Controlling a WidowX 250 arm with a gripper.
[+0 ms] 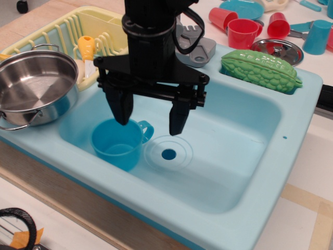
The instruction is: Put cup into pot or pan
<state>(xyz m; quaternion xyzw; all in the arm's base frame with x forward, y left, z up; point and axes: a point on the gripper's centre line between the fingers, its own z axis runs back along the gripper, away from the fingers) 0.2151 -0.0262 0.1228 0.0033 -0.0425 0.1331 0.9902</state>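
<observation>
Bright blue cup (118,142) in a pale aqua sink (244,172) (concentric rings circle its drain); shiny silver pot (34,88)

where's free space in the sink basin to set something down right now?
Bare floor: right half of the sink basin, from the drain to the right wall, below the green vegetable. Crowded: left side, where the open gripper hangs above the blue cup. The steel pot is empty.

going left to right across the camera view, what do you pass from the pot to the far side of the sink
steel pot → blue cup → sink drain → green bumpy vegetable on the sink's back rim → light-blue tumbler
</observation>
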